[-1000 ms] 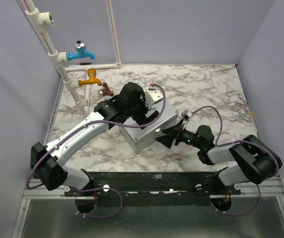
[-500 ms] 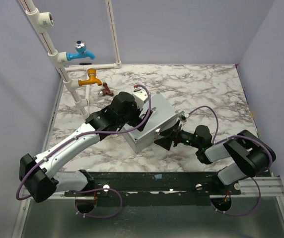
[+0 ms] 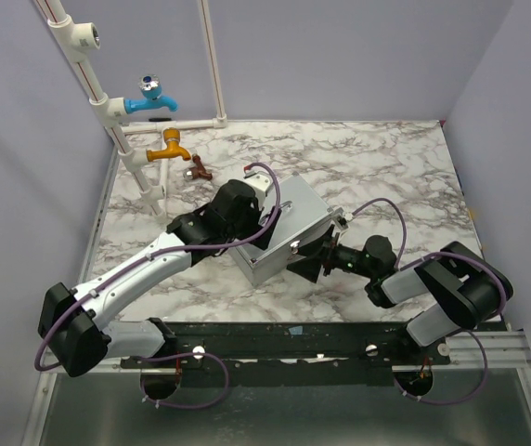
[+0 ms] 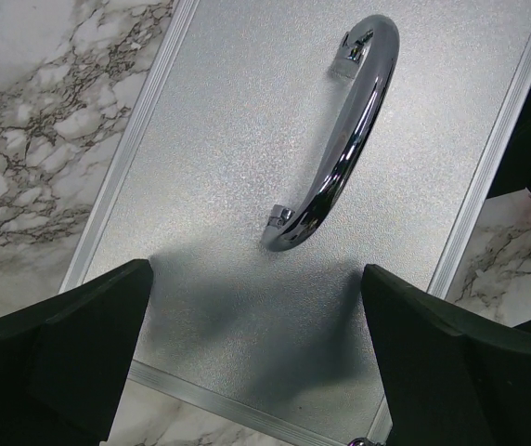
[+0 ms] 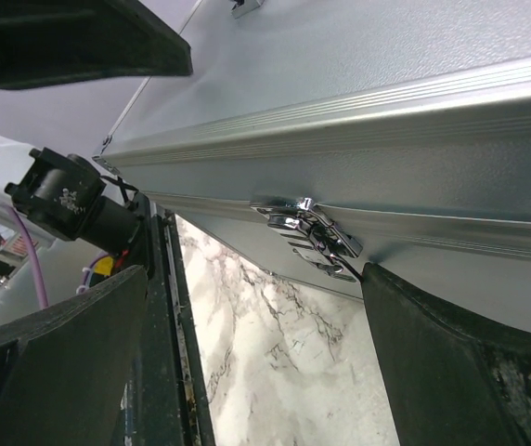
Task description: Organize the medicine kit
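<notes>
- Blue tap (image 3: 150, 98) and orange tap (image 3: 169, 147) sit on white pipes at the far left.
- Left gripper (image 4: 258, 346) hovers over the lid, its 2 fingers spread wide and grasping nothing, near the silver handle (image 4: 338, 139).
- Grey medicine kit (image 3: 301, 216) lies closed and angled, mid-table on the marble table (image 3: 395, 167).
- Right gripper (image 5: 256, 358) faces the kit's front wall, fingers released, with the latch (image 5: 307, 232) just ahead between them.

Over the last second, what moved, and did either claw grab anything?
The left gripper drew back leftward across the lid of the medicine kit; the right gripper edged slightly toward the latch. Nothing grabbed: both stayed open, and the kit stayed shut and in place.
</notes>
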{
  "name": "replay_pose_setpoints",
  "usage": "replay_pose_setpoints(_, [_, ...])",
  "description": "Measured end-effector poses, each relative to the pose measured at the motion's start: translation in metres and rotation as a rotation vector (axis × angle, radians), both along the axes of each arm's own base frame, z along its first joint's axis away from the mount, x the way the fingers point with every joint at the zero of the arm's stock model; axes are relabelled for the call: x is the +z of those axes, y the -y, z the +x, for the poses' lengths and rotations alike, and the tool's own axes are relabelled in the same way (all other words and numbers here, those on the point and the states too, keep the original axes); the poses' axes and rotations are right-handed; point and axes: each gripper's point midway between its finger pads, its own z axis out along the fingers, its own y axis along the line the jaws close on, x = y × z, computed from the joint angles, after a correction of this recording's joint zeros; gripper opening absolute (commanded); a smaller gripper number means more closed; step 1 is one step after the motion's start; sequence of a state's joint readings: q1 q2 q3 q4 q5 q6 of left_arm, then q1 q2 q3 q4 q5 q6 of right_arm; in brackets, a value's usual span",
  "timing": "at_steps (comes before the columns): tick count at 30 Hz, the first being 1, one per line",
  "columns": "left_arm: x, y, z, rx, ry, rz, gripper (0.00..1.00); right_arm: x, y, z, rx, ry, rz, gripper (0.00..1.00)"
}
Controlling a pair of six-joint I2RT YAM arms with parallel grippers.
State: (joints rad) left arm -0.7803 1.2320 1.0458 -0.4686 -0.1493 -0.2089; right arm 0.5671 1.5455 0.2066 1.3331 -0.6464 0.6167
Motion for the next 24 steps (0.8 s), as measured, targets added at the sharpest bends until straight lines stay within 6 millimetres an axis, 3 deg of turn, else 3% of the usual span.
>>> replay_pose_setpoints(3, [-0.0088, -0.0008, -0.0012, 0.006, -0.017, 0.007, 0.99, 0.0002, -0.0005, -0.0009, 0.004, -0.007, 0.004, 1.00])
replay_pose_setpoints(24, [-0.0087, 0.0024, 0.0033, 0.019, -0.003, -0.013, 0.99, 0.0038, 0.0044, -0.0091, -0.001, -0.051, 0.003, 1.00])
